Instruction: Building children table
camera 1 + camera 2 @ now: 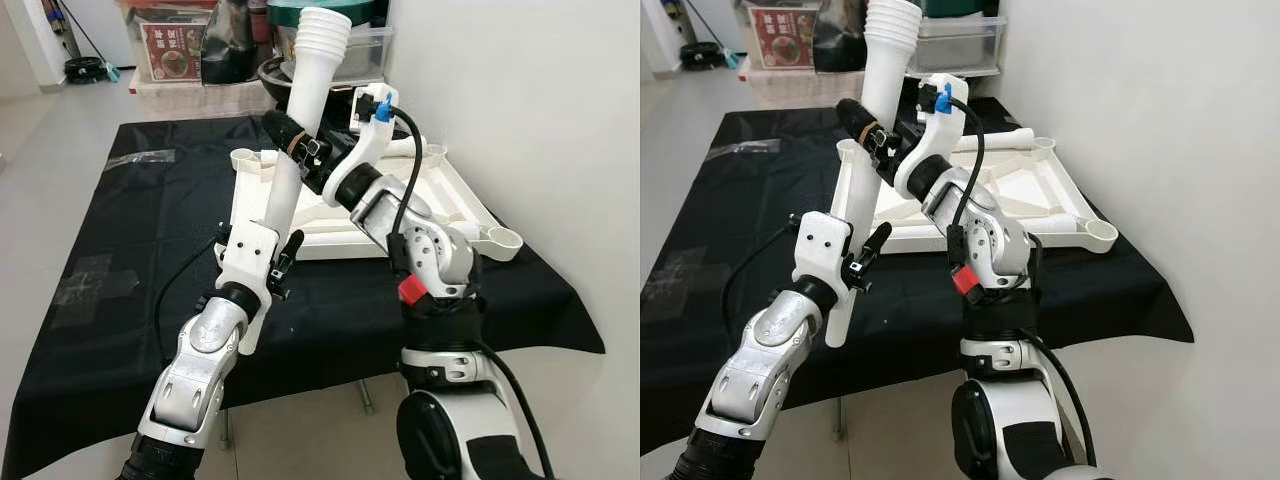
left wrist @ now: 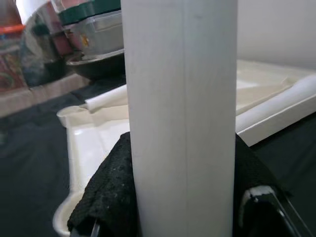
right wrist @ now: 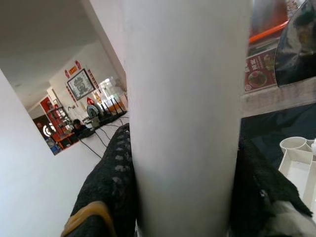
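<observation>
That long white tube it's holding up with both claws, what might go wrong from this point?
The table leg is held tilted, in front of the upturned tabletop, by the left gripper low down and the right gripper higher up. If the two arms pull unevenly, it may twist or slip in their grip. It may also miss the corner socket when lowered.
</observation>
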